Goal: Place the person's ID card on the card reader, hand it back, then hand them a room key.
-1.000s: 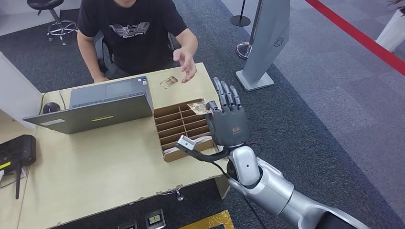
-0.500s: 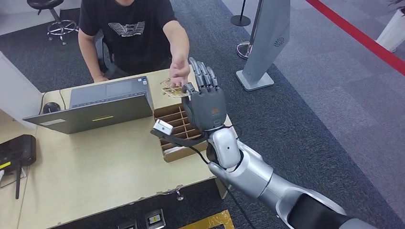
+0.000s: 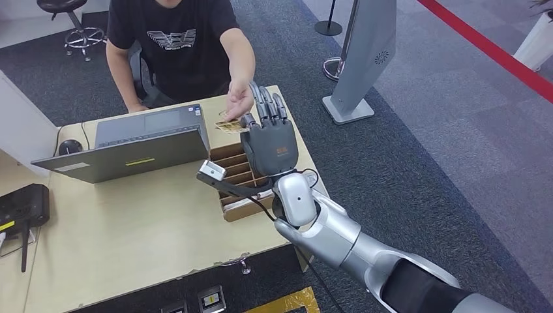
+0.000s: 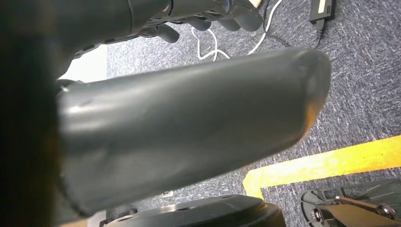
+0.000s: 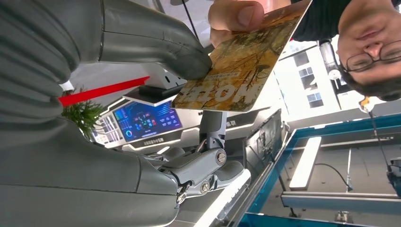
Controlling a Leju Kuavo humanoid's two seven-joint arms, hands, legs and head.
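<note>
My right hand [image 3: 270, 140] is raised over the far side of the desk, fingers pointing up. Its thumb [image 5: 187, 59] and a finger pinch a yellow-brown patterned room key card [image 3: 228, 125] [image 5: 241, 66] by one end. The seated person's hand [image 3: 240, 104] has reached in, and their thumb [image 5: 236, 16] grips the card's other end, so both of us hold it. My left hand [image 4: 208, 19] hangs beside my body above the floor with nothing in it, its thumb [image 4: 189, 132] stretched out.
A divided cardboard box [image 3: 238, 171] sits on the wooden desk [image 3: 130, 228] under my right wrist. An open laptop [image 3: 137, 140] stands to its left. A black device with an antenna [image 3: 23, 205] lies at the desk's left edge. A grey stand [image 3: 365, 52] rises at the right.
My right hand has carried the card up and left from over the box toward the person. Their hand came down and took hold of the card's far end.
</note>
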